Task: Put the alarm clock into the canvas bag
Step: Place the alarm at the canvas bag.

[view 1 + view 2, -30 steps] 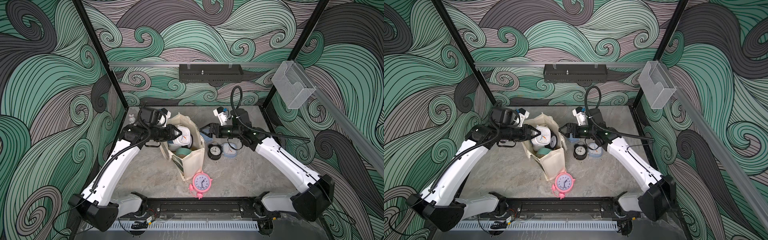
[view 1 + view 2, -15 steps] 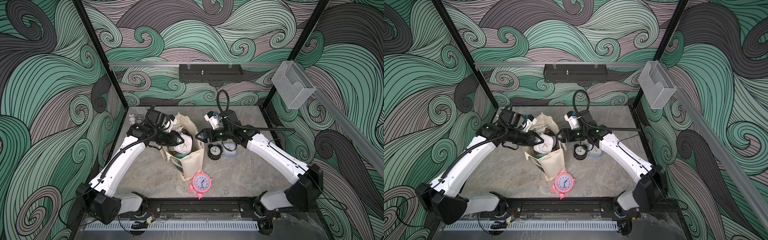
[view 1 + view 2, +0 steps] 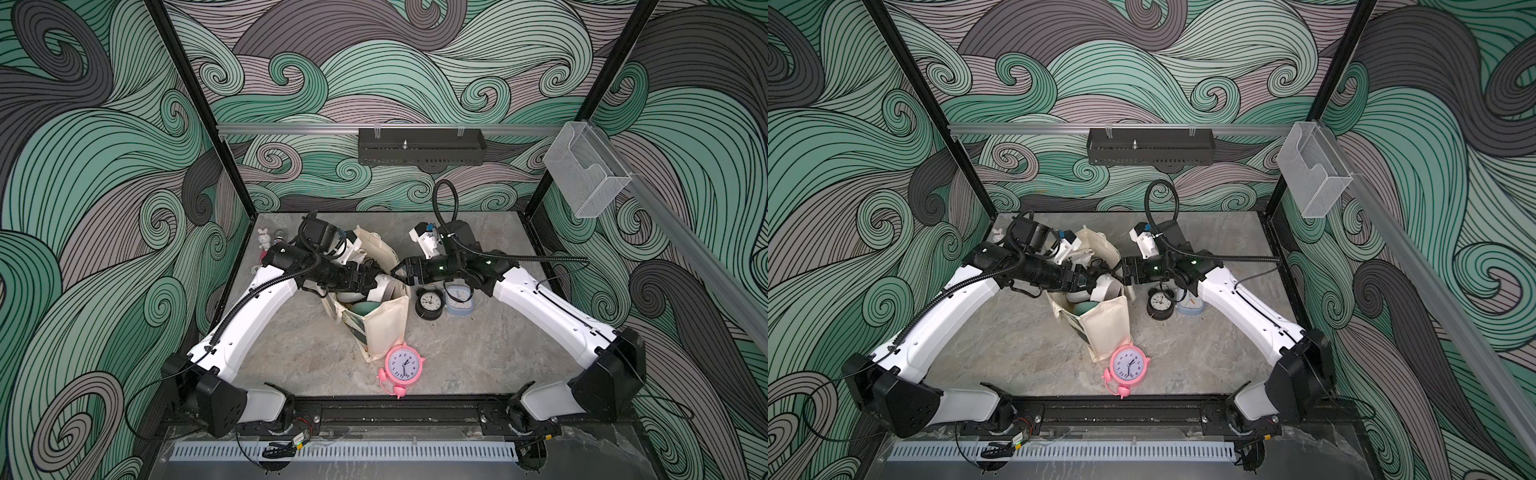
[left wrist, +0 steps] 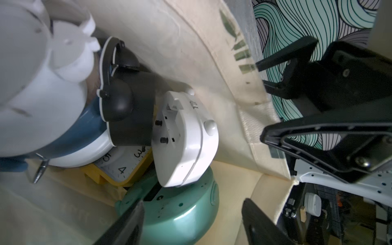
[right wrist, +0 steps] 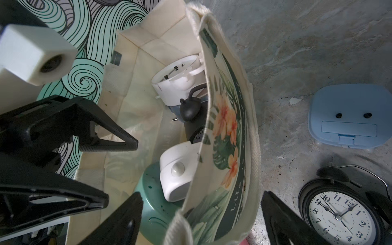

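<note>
Now left gripper opened, clock seemingly released

We find the canvas bag in the middle of the table, alarm clocks piled inside. Just right of it sits a bell clock, with a flat clock beyond. Another clock lies just before the bag, near the front edge.

Left end effector, right end effector: agape.

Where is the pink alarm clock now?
In both top views the pink alarm clock lies on the table, right beside the canvas bag's near end.
</note>
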`<state>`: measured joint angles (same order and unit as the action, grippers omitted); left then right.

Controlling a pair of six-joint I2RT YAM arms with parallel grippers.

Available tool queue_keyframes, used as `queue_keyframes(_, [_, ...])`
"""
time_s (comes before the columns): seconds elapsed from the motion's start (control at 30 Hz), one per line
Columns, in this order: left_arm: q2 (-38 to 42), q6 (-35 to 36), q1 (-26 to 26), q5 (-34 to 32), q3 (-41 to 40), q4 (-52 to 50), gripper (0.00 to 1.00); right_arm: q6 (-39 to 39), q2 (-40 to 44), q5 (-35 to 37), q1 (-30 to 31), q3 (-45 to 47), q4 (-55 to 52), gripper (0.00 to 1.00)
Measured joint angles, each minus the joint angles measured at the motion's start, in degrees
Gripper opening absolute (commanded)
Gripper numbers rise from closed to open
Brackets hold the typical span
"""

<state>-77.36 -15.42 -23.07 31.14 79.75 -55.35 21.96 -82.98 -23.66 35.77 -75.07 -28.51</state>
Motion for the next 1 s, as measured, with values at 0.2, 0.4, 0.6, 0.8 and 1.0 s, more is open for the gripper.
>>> queue_keyframes(0.2, [0.2,0.8,-0.2,-1.3,2.7,-0.2,0.99,-0.7,6.8,2.2,-0.7,4.3,-0.1,0.98])
queue_keyframes(0.4, [1.2,0.9,-0.3,-2.9,4.3,-0.3,0.99,-0.4,16.8,4.7,-3.5,10.8,-1.6,0.98])
queue_keyframes(0.6, [3.7,0.8,-0.3,-5.7,4.8,-0.3,0.99,2.3,25.1,7.2,-4.8,20.5,-5.7,0.88])
queue_keyframes(0.8, [8.1,0.7,-0.3,-8.4,4.8,-0.4,0.99,5.1,26.7,7.0,-3.7,29.7,-8.2,0.79])
queue_keyframes(1.0, [11.5,0.6,-0.3,-8.4,3.5,-0.2,0.97,6.6,22.4,6.6,2.7,33.6,-7.1,0.71])
